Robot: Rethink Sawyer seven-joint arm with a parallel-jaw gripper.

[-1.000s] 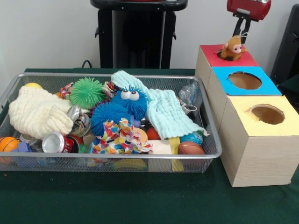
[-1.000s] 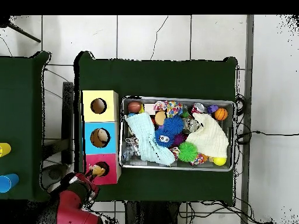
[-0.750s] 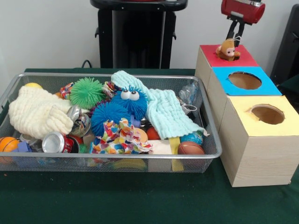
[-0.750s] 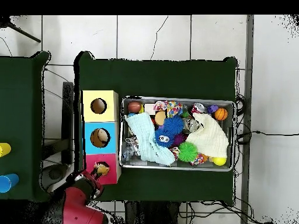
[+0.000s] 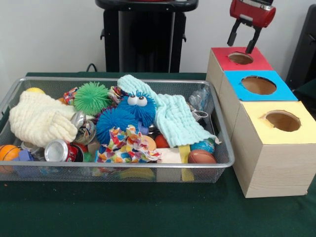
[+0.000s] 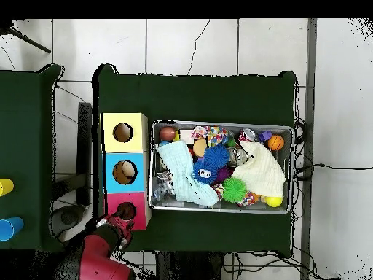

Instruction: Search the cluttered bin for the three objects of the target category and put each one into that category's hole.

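- Red-topped box (image 5: 241,60) stands farthest in the row of three boxes at the right of the table; its round hole (image 5: 240,58) shows dark and nothing sits on the red top.
- Just above and behind that hole hangs the gripper (image 5: 243,41), its two black fingers (image 5: 233,33) spread apart and holding nothing.
- Nearer along the row come the blue-topped box (image 5: 258,85) and then the yellow-topped box (image 5: 280,121), each with a round hole.
- To the left of the boxes lies the wire mesh bin (image 5: 15,91), crowded with things.
- In the bin: a blue fuzzy toy with big eyes (image 5: 137,106), a green spiky ball (image 5: 91,98), a pale blue cloth (image 5: 174,116), a cream knitted cloth (image 5: 39,118), a soda can (image 5: 60,151), a small brown football (image 5: 201,157) and an orange ball (image 5: 8,152).
- Everything rests on a dark green tablecloth (image 5: 148,210).
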